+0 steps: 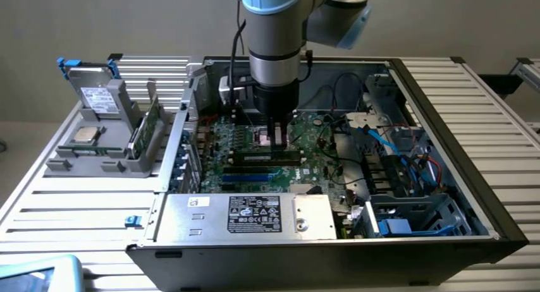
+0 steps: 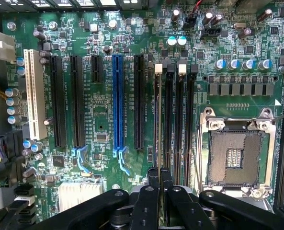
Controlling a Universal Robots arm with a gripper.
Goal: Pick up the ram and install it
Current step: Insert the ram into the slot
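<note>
The arm reaches down into the open computer case, and my gripper [image 1: 274, 143] sits just above the motherboard's black memory slots [image 1: 287, 158]. In the wrist view the gripper [image 2: 159, 173] is shut, its two fingers pinching the ram [image 2: 156, 120]. I see the ram edge-on as a thin strip. It stands upright in the slot nearest the long black expansion slots, running up to a white latch [image 2: 158, 68]. Three more memory slots [image 2: 179, 120] lie beside it, between it and the processor socket. From the exterior view the ram [image 1: 253, 157] reads as a dark strip below the gripper.
The open processor socket [image 2: 235, 155] lies beside the memory slots. A blue expansion slot [image 2: 117, 103] and a white one [image 2: 32, 96] lie on the other side. The power supply [image 1: 245, 215] fills the case front and cables [image 1: 396, 146] crowd the exterior view's right. A grey parts holder [image 1: 110, 159] stands outside on the exterior view's left.
</note>
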